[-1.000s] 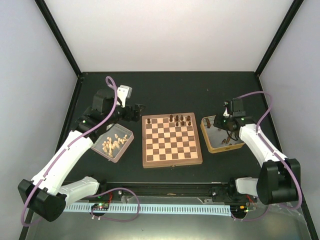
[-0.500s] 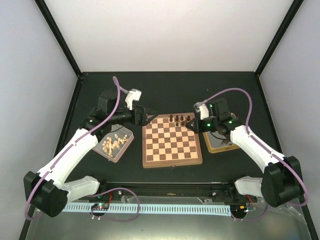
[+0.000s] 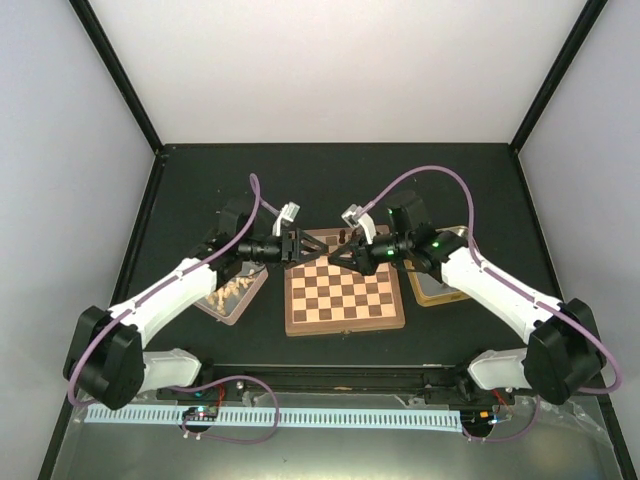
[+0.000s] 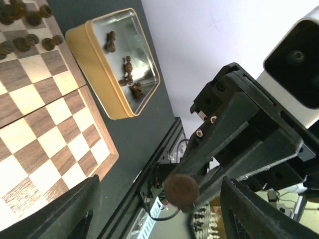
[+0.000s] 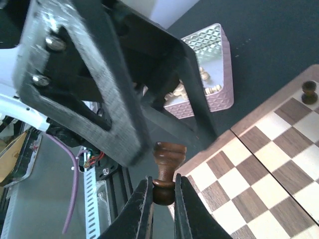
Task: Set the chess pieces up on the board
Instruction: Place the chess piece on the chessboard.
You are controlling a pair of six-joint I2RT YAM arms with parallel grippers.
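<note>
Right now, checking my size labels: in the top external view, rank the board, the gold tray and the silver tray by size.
Largest: the board. Then the gold tray and the silver tray, which look alike; both are partly hidden, so I won't rank them.

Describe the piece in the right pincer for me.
The piece is dark brown turned wood with a ringed, flared base and a narrow neck. The right pincer is shut on that neck, holding it in the air over the far left part of the board. Its round flat underside faces the open left pincer close by; contact is unclear.
</note>
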